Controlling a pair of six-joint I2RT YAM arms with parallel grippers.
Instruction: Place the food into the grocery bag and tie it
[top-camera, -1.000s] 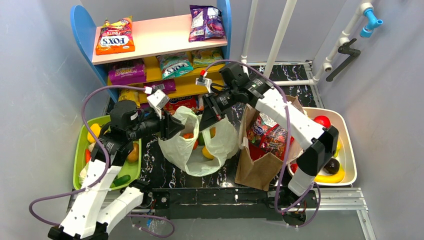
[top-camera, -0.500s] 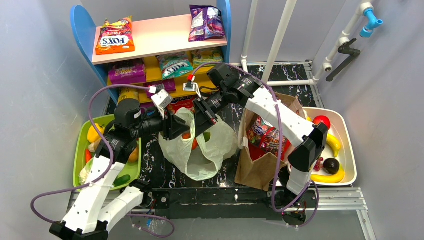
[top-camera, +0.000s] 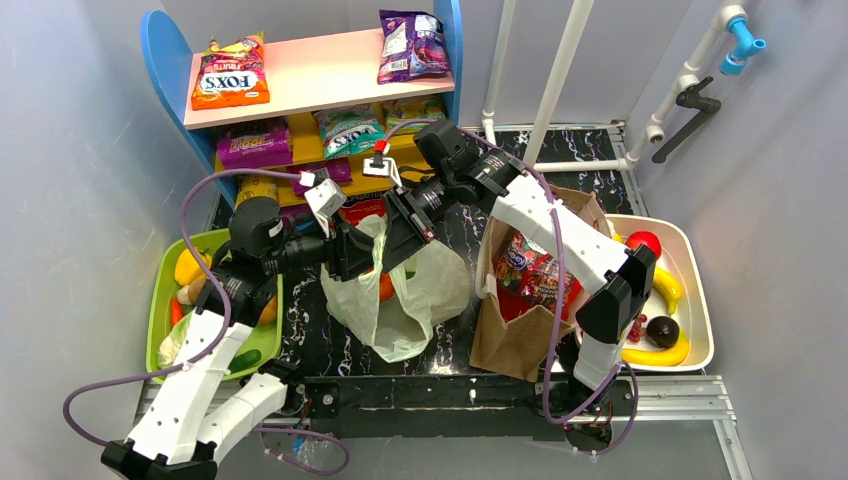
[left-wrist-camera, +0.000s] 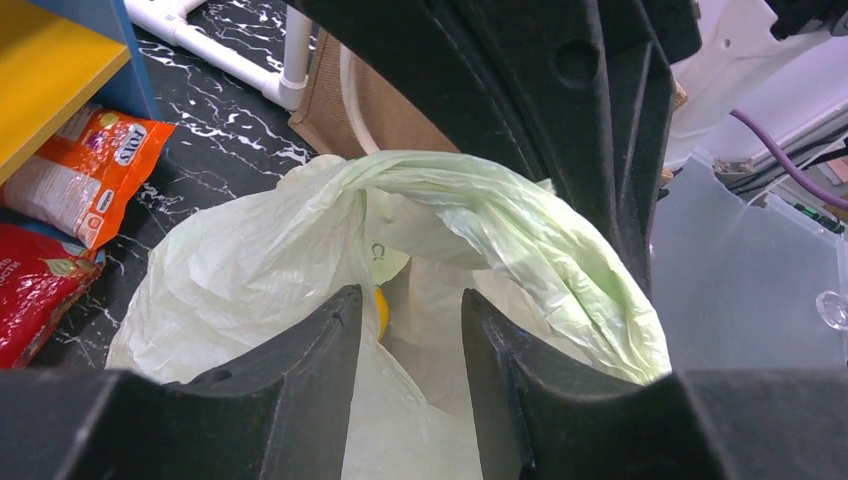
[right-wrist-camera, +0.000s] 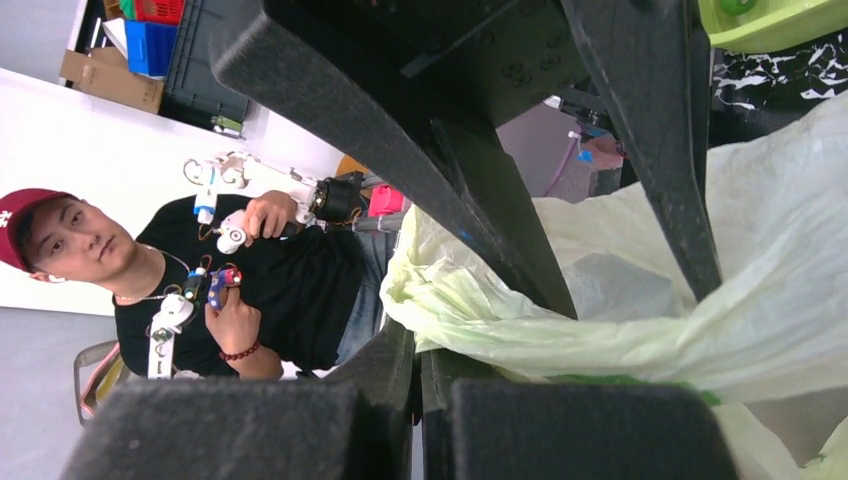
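The pale-green grocery bag (top-camera: 405, 295) stands mid-table with its mouth pulled narrow. An orange-red food piece (top-camera: 385, 287) shows inside it, and a yellow piece (left-wrist-camera: 381, 312) shows in the left wrist view. My right gripper (top-camera: 402, 232) is shut on a twisted bag handle (right-wrist-camera: 600, 335) at the bag's top; it also shows in the right wrist view (right-wrist-camera: 418, 345). My left gripper (top-camera: 352, 252) is at the bag's left rim. In its own view (left-wrist-camera: 410, 300) the jaws stand apart with loose bag film (left-wrist-camera: 400, 420) between them. The green piece still shows a little.
A stiff brown paper bag (top-camera: 520, 330) with snack packs stands right of the grocery bag. A green tray (top-camera: 158, 300) of produce lies left, a white tub (top-camera: 697, 290) of fruit right. A snack shelf (top-camera: 310, 80) stands behind. Snack packets (left-wrist-camera: 90, 170) lie by the shelf foot.
My right gripper has carried the bag handle left toward my left gripper. The left gripper has shifted slightly right. The bag's mouth has narrowed and less food shows.
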